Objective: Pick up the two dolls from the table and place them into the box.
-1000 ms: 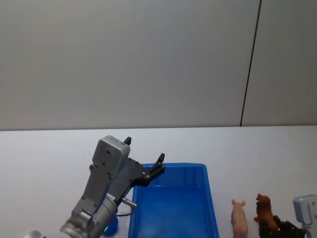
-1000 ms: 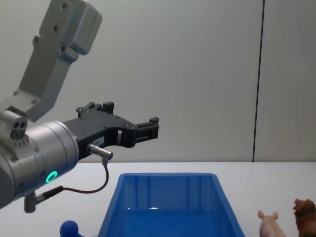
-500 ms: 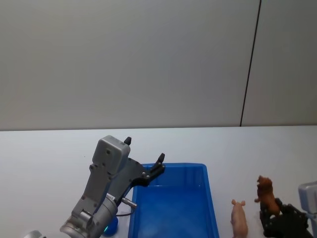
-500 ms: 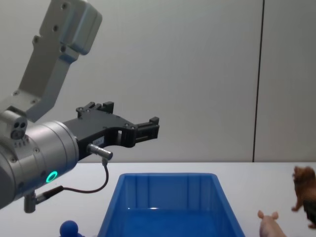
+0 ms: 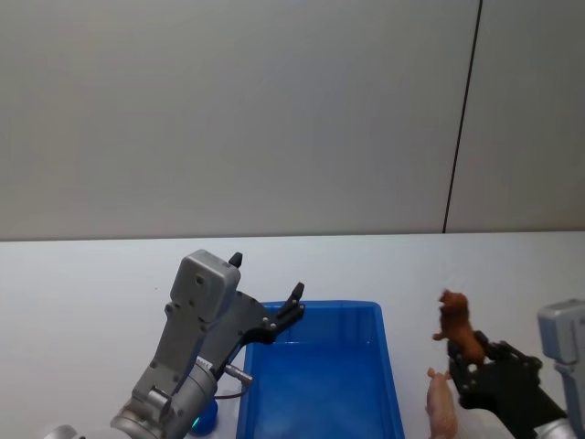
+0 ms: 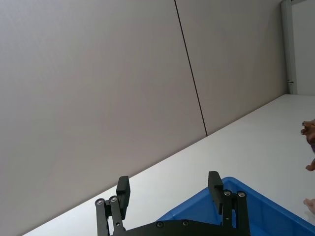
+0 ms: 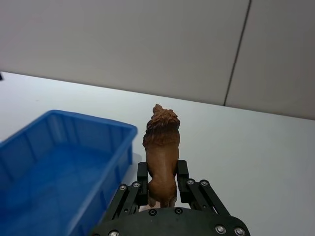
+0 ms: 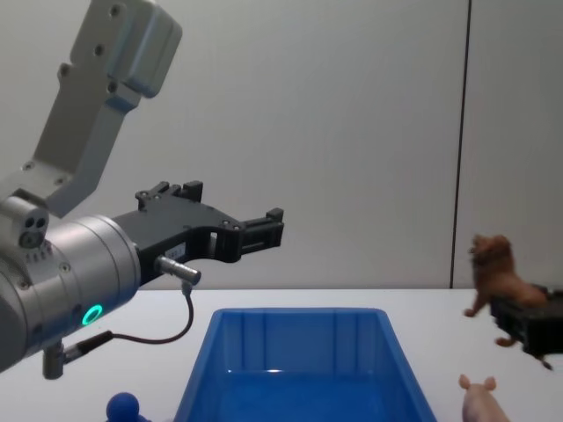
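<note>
Blue doll (image 8: 123, 408), lower part apparently off-frame

The left arm (image 8: 70, 272), at the chest frame's left, is rounded silver-grey, with a green light ring (image 8: 91, 314) and thin black cable (image 8: 167, 337). The left gripper (image 6: 169, 183) and right gripper (image 7: 162, 169) are black, with silver screws (image 7: 200, 183).

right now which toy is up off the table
The brown lion, clamped in the right gripper; the pink pig and blue toy rest on the table.
</note>
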`<action>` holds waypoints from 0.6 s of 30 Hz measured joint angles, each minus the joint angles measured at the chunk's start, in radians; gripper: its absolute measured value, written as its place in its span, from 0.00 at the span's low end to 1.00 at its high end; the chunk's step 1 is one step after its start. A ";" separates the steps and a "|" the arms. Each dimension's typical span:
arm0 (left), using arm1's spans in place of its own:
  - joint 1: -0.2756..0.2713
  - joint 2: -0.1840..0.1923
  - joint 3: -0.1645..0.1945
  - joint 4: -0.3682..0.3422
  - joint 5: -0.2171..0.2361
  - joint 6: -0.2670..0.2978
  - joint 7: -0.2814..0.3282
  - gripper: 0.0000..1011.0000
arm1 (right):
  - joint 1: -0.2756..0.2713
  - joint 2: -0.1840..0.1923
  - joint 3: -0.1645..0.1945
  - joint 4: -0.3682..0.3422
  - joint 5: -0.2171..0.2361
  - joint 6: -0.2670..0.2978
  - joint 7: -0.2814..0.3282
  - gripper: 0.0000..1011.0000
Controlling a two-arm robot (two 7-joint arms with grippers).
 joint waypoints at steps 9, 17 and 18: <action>0.000 0.000 0.000 0.000 0.000 0.000 0.000 0.99 | 0.052 -0.032 -0.021 0.023 -0.002 0.028 0.110 0.33; 0.000 0.000 0.000 0.000 0.000 0.000 0.000 0.99 | 0.105 -0.071 -0.045 0.074 -0.018 0.055 0.194 0.33; 0.000 0.000 0.000 0.000 0.000 0.000 0.000 0.99 | 0.114 -0.078 -0.049 0.084 -0.021 0.060 0.205 0.33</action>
